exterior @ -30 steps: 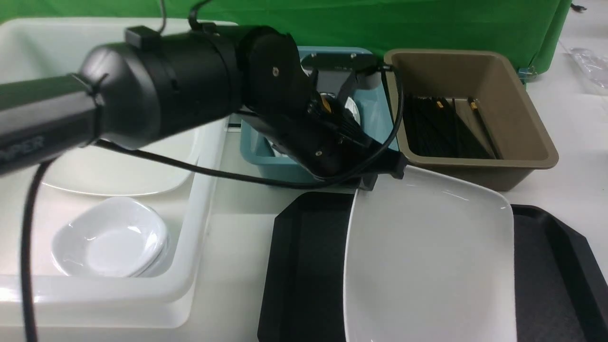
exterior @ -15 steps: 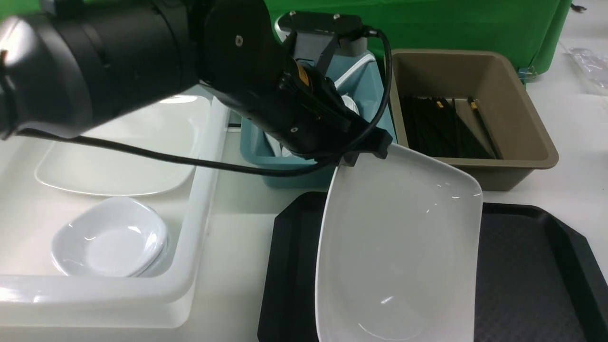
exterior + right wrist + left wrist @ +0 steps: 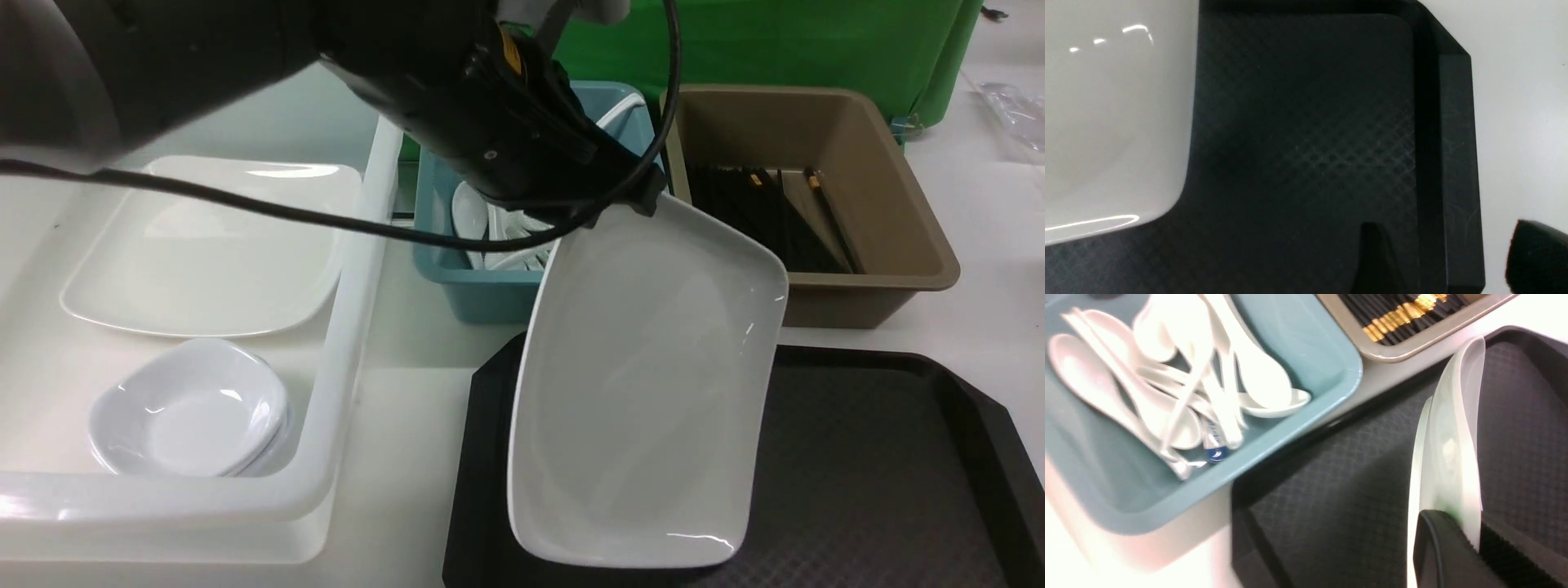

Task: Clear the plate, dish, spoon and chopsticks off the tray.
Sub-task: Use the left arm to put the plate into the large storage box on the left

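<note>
Left claw clamped on far corner of plate, held tilted over tray, right claw spread wide, empty, over tray, blue bin of white spoons, brown bin of black chopsticks, white tub with small dishes

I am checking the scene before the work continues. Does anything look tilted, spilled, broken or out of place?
Only the plate stands out: it is steeply tilted over the tray, pinched at its far rim by the left end effector. This looks like a lift in progress, not an accident. I see nothing spilled or broken.
</note>
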